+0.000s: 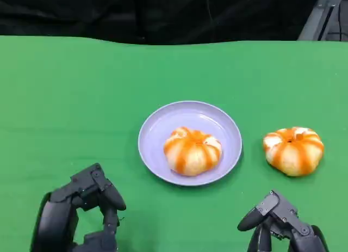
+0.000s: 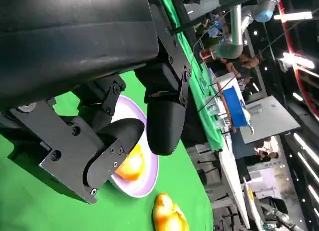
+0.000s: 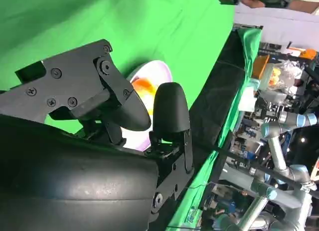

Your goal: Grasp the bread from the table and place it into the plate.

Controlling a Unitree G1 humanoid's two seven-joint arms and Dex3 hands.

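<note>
A lilac plate [image 1: 223,123] sits mid-table with one orange-striped bread roll [image 1: 192,150] lying in it. A second roll [image 1: 293,150] of the same kind rests on the green cloth to the plate's right. My left hand [image 1: 89,208] hovers at the near left with its fingers closed and nothing in them. My right hand [image 1: 280,222] is at the near right, just in front of the loose roll, also holding nothing. In the left wrist view the plate [image 2: 144,183], its roll [image 2: 131,163] and the loose roll [image 2: 168,214] appear beyond my fingers [image 2: 164,123]. The right wrist view catches the plate [image 3: 155,71] behind my fingers [image 3: 171,114].
The green cloth [image 1: 70,110] covers the table to a dark far edge [image 1: 163,41]. A grey metal frame [image 1: 321,15] stands at the back right. The wrist views take in other tables, robot arms and people well beyond the table.
</note>
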